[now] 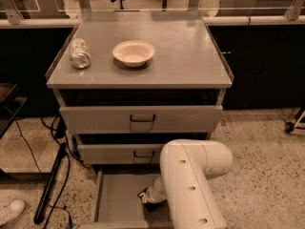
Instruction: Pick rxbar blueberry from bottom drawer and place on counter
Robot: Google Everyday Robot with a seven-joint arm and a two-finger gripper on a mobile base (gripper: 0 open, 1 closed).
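Bench (190, 56), grey top, fills the upper middle of the frame. On it, left side: crushed silver can (80, 53) lying on its side. Just right of it, apart, a pale bowl (134, 52), upright.

Below the top: top drawer (95, 118) and middle drawer (105, 152), each with a dark handle at centre.

Bottom drawer (112, 199) pulled out, bottom centre of frame, grey floor bare on its left half.

White arm (190, 185) comes in from the lower right and bends down into that drawer. Gripper (150, 204) sits low inside the drawer, right of its centre, mostly hidden behind the arm. Rxbar blueberry (143, 195) shows as a small dark piece with a light corner right at the gripper's tip, inside the drawer. Cannot tell whether the gripper is clamped on it.

White shoe (10, 211) on the speckled floor, lower left.
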